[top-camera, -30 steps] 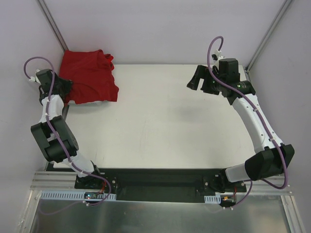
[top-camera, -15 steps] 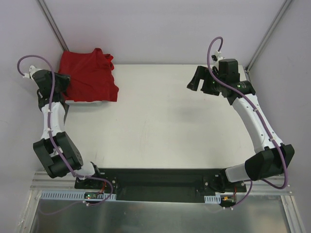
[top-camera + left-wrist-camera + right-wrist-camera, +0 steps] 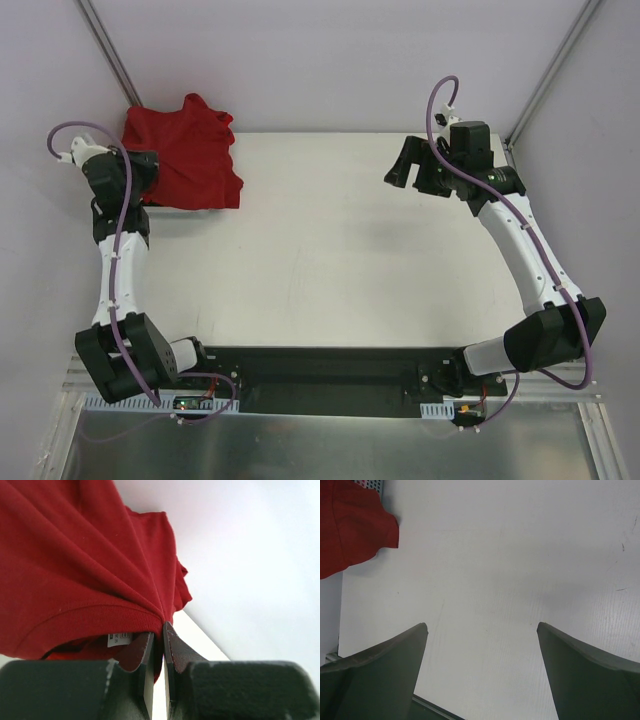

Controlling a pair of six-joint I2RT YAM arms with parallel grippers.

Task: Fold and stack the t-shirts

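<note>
A deep-red t-shirt (image 3: 188,152) lies bunched at the table's far left corner, part of it pulled up. My left gripper (image 3: 148,172) is at its left edge. In the left wrist view the left gripper (image 3: 163,625) is shut on the shirt's collar fold (image 3: 85,570), with the white neck label (image 3: 119,639) just beside the fingers. My right gripper (image 3: 408,165) hangs open and empty above the far right of the table. In the right wrist view the right gripper (image 3: 482,626) is wide open over bare table, with the red shirt (image 3: 350,525) at the top left. No blue shirt shows.
The white table (image 3: 330,250) lies between grey side walls and a back wall. Metal corner posts (image 3: 108,50) stand at the far corners. The black base rail (image 3: 320,375) runs along the near edge.
My left arm has swung inward and up, pulling the red shirt's left edge with it; the shirt has bunched and risen at the back. The right arm has not moved.
</note>
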